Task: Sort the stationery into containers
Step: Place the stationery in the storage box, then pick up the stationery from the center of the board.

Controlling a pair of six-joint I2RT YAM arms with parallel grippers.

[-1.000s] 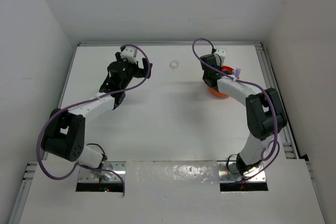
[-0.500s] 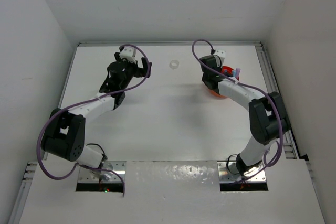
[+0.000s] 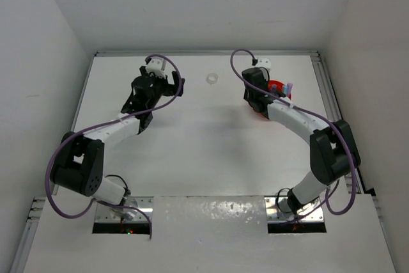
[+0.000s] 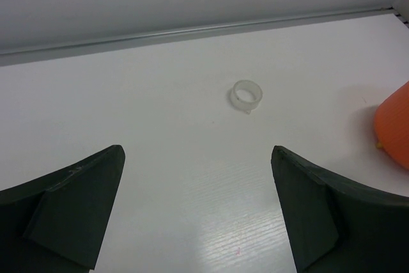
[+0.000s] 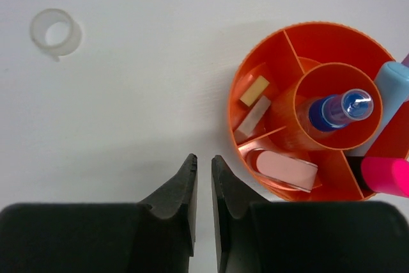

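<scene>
The clear ring lies alone on the white table at the back centre, also seen in the left wrist view and the right wrist view. The orange tub holds a small blue bottle in its middle cup, a tan block, a pink piece, a pastel blue piece and a pink marker. My right gripper hangs shut and empty just left of the tub. To the left of the ring, my left gripper stands wide open and empty, facing it.
A raised metal rail runs along the table's back edge behind the ring. The tub sits near the back right, partly under my right arm. White walls close in on the left, right and back.
My right arm has risen a little and still hides part of the tub from above. The left arm has stayed put.
</scene>
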